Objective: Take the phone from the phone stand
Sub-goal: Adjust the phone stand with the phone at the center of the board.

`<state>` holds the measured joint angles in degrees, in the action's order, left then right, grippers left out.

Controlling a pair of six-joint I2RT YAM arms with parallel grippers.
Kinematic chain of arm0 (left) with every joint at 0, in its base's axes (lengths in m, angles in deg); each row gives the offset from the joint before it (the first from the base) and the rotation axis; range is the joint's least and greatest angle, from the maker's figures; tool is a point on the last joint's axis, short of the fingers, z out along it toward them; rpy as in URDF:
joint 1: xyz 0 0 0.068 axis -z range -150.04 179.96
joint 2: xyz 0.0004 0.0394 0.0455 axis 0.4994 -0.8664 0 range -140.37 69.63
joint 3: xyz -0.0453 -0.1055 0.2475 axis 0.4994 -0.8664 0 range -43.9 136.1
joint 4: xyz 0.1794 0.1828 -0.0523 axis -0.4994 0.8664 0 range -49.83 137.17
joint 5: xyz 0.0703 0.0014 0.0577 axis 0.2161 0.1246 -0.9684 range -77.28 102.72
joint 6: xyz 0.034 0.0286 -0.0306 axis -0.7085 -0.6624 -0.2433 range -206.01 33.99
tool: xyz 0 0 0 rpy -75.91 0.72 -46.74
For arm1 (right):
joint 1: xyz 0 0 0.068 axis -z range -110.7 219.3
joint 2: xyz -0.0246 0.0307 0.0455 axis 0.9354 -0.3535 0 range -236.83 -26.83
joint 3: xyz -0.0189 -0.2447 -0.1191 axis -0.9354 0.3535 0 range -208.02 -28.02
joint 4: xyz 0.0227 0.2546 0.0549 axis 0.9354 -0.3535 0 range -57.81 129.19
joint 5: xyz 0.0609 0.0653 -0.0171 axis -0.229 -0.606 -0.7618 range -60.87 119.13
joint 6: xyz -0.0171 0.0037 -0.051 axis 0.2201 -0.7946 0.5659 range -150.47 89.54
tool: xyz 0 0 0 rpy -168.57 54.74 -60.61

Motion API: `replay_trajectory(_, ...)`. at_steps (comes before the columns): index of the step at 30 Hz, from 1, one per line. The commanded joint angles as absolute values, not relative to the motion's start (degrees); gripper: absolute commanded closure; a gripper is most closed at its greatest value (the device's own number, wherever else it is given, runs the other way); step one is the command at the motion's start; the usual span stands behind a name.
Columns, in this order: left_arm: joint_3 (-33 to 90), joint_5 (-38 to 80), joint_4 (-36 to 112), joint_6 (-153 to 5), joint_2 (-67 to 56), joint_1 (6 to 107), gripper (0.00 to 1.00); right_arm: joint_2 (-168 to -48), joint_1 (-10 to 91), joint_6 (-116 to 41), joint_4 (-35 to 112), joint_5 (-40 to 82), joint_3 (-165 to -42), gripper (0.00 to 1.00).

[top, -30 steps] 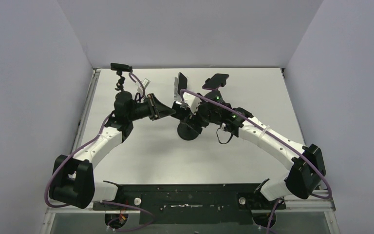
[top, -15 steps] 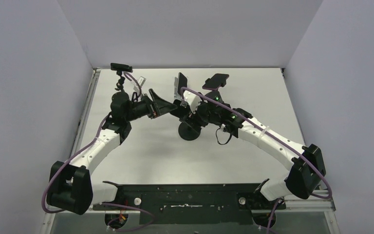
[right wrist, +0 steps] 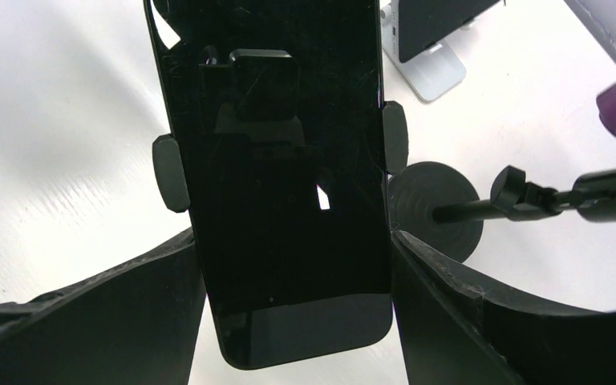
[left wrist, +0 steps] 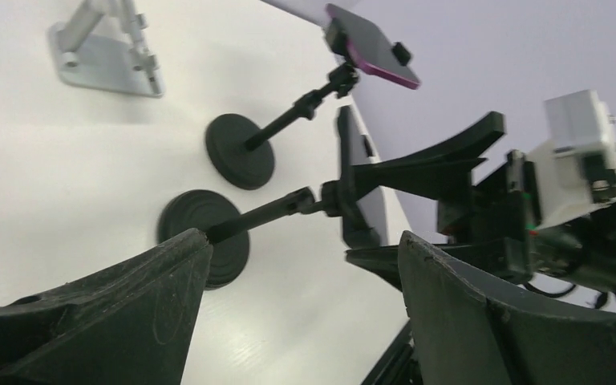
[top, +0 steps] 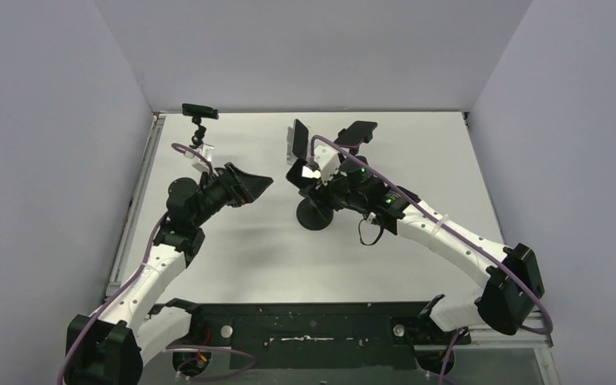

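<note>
1. A black phone (right wrist: 277, 184) sits upright in the side clips of a phone stand (left wrist: 216, 218), whose round base rests near the middle of the white table (top: 233, 257).
2. The right gripper (right wrist: 294, 237) is clamped on the phone's lower part, with one finger (right wrist: 128, 313) pressed against each long edge.
3. The left gripper (top: 250, 183) hangs to the left of the phone, apart from it, with its jaws spread wide and nothing between them.
4. Beyond the stand, a second black stand (left wrist: 241, 151) holds a purple phone (left wrist: 373, 50), and a silver stand (left wrist: 104, 56) lies farther off.
</note>
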<state>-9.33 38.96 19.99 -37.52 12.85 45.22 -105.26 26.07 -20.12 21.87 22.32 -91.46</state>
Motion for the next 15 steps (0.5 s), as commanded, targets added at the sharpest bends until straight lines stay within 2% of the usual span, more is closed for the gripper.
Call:
replay_trajectory(1,-10.6,32.0,21.1,-43.0,13.3,44.9,0.17,-102.7,25.0,-29.7,26.4,25.8,-90.1,0.40)
replay_trajectory(6,-13.2,29.2,18.3,-44.3,13.6,46.0,0.22,-102.1,23.8,-34.9,29.1,31.5,-88.1,0.41)
replay_trajectory(15,-16.3,19.4,15.1,-49.6,15.2,54.4,0.25,-102.5,19.9,-42.6,29.9,45.9,-86.5,0.41)
